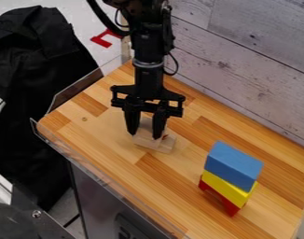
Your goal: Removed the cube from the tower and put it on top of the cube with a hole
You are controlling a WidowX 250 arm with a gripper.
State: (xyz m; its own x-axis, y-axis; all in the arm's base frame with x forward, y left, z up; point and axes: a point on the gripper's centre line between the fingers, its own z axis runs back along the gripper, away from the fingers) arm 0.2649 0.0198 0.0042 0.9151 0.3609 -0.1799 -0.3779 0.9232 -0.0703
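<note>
The red arch block (231,207) stands upright on the worktop (179,186), its side facing the camera cut by a notch along the lower edge. Directly on the red arch block lies a yellow rectangular block (224,187), flat and thinner than the blue rectangular block (233,165), which rests on the yellow one, above the red arch block, with its broad top face up. The pale wooden blockwork (155,144) sits well apart from the red arch block, towards the view's upper left, with a low part and a raised part; the pincer (146,136) partly hides it, so whether it is one piece or more cannot be told.
</note>
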